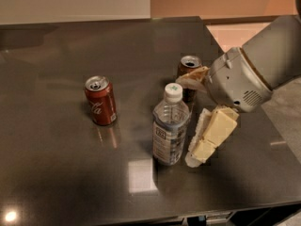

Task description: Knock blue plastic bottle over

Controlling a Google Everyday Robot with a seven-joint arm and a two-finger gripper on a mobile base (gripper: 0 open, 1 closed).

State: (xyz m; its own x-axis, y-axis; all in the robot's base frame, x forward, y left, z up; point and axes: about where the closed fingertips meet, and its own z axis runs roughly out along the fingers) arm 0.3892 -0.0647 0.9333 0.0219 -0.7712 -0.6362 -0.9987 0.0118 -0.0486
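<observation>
the blue plastic bottle [170,126] stands upright at centre frame on the bench [56,173], the red can [100,100] to its left and the brown can [189,69] just behind. the tool [190,117] sits at the bottle's right flank, spread wide — lower finger [211,133] beside the label, set for a grasp, i judge — not a sideways shove.

I saw the gripper [207,136] low, just beside the upright blue plastic bottle [170,126] on the dark table [56,173]; a brown can [189,68] stood behind, a red cola can [100,100] well apart.
</observation>
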